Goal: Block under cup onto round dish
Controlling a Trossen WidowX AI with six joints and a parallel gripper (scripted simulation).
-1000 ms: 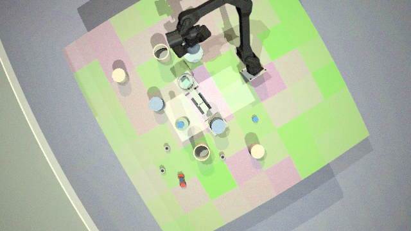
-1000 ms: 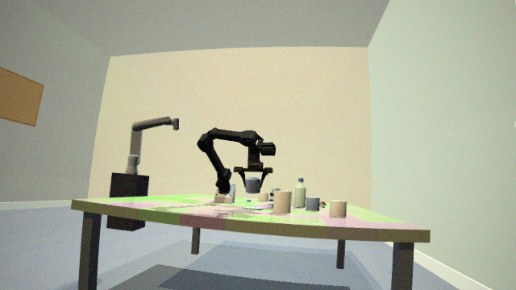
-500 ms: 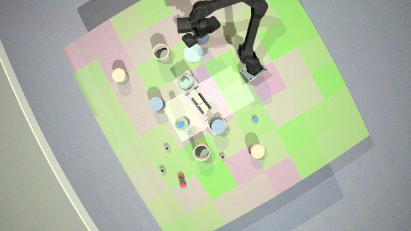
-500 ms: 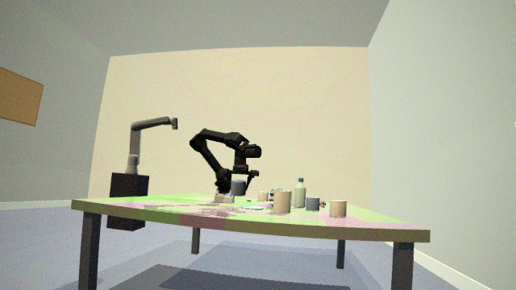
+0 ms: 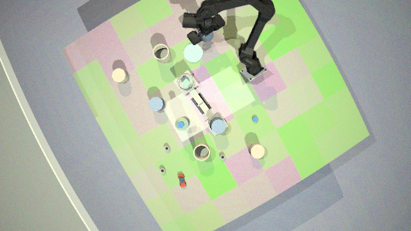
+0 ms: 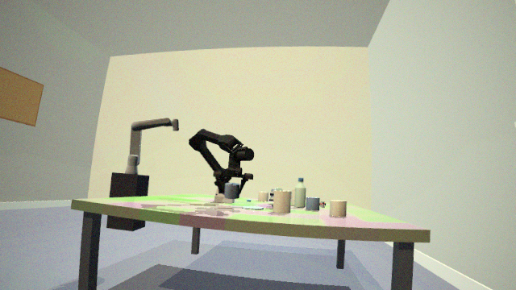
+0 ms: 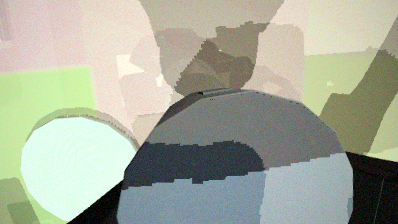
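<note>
My gripper [image 5: 206, 34] [image 6: 232, 186] is shut on a blue-grey cup [image 5: 208, 37] [image 6: 231, 191] [image 7: 240, 150], held raised above the table beside the round dish. The pale round dish [image 5: 193, 53] [image 6: 253, 208] [image 7: 75, 167] has nothing on it; in the wrist view it lies left of the held cup. A small pale green block [image 5: 186, 82] sits uncovered on one end of the balance [image 5: 201, 103]. The other blue-grey cup [image 5: 218, 126] stands on the opposite end of the balance.
An open beige cup [image 5: 161, 52] [image 6: 282, 202] stands left of the dish. Another blue cup [image 5: 156, 104] [image 6: 313, 203] and a bottle [image 5: 181, 124] [image 6: 300, 194] stand near the balance. Further off are more beige cups, small pegs and a red toy car [image 5: 182, 180].
</note>
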